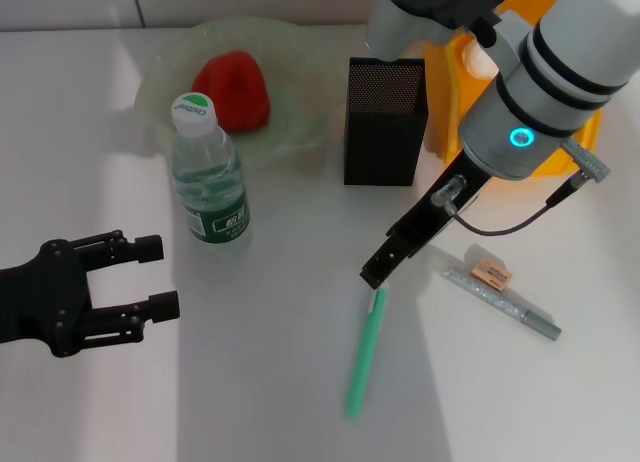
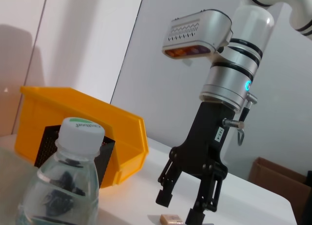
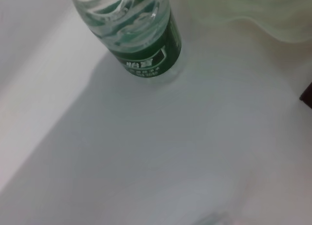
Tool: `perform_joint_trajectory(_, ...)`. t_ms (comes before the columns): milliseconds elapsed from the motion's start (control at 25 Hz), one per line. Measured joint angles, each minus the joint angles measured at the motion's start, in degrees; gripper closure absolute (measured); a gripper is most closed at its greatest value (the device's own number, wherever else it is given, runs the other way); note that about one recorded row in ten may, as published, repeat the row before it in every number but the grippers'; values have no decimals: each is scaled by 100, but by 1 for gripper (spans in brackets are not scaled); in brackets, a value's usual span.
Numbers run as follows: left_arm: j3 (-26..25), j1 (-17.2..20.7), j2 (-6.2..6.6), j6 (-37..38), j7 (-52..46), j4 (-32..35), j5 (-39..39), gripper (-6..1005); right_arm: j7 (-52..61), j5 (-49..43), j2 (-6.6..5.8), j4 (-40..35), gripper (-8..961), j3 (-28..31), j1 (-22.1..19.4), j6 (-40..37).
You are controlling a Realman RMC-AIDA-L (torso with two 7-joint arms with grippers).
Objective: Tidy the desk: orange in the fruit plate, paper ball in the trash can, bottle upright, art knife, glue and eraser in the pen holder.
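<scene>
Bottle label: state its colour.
Green with white print, on the bottle; clearest in the right wrist view.

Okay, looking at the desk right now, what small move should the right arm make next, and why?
Probably lower the open right tool onto the slim green stick on the white table and close. It hovers at the stick's upper end, and the black mesh pen holder stands close behind.
</scene>
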Motion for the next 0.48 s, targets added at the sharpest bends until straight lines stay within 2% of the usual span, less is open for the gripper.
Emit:
perform_joint_trajectory(160, -95, 5, -45, 8, 7, 8, -7, 214, 496, 185, 1, 374, 190, 14, 1, 172)
perform_joint_trajectory(400, -67, -38, -55, -6, 31, 66, 27, 214, 727, 354, 17, 551, 203, 68, 0, 210)
perform_joint_trajectory(480, -84, -41, -51, -2, 68, 107, 27, 214, 727, 500, 18, 851, 207, 72, 48, 266)
